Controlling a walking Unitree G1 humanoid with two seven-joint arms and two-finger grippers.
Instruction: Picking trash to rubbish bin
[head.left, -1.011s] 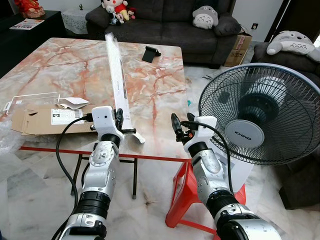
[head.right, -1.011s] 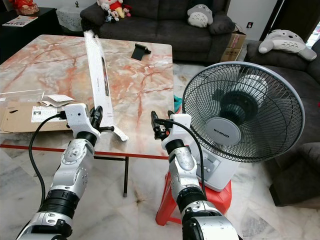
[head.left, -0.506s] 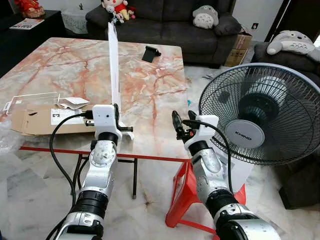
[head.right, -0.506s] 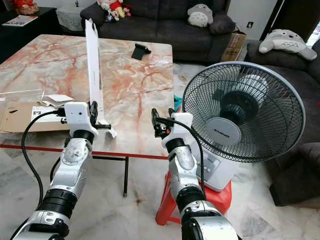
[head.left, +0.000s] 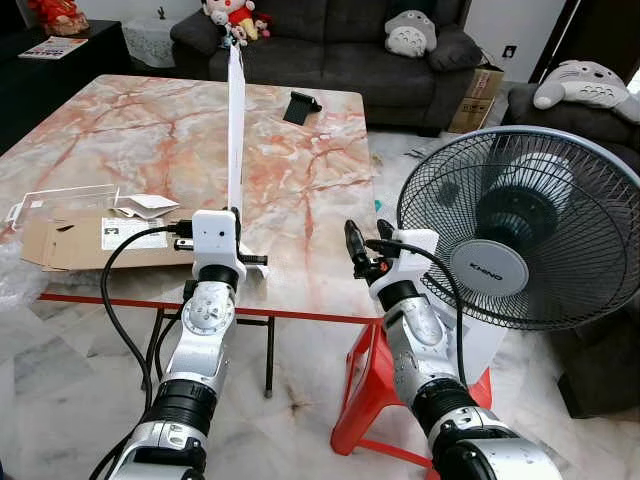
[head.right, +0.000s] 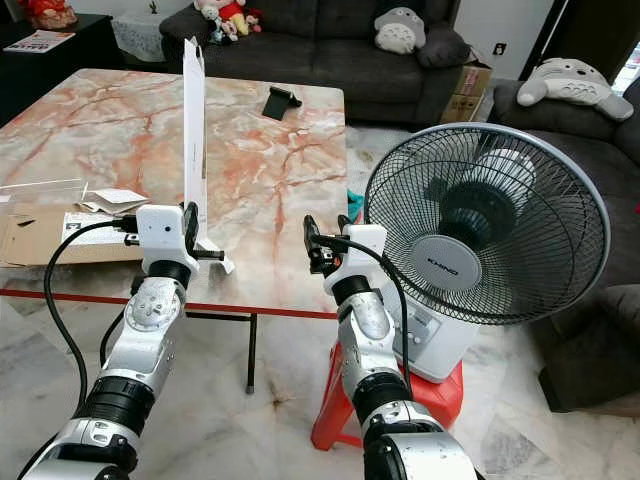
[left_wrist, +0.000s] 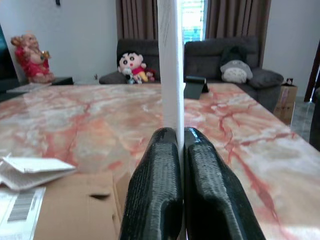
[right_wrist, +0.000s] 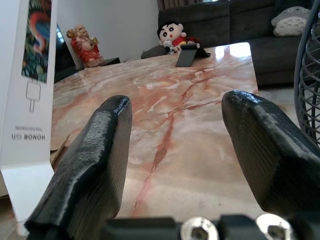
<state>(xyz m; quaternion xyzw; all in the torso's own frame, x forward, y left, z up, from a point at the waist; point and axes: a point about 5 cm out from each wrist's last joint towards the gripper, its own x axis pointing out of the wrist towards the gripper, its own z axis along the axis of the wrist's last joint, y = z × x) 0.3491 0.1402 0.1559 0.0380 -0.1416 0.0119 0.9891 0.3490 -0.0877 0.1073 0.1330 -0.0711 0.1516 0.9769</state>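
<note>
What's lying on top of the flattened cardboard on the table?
On the flattened cardboard lie a white label and folded white paper. The left pincer, shut on the long white box, covers the cardboard's near right end.

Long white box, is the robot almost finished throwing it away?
Not yet. The left gripper is shut on the long white box, holding it upright in the air at the marble table's near edge. The cardboard lies untouched, and the right gripper is open.
</note>
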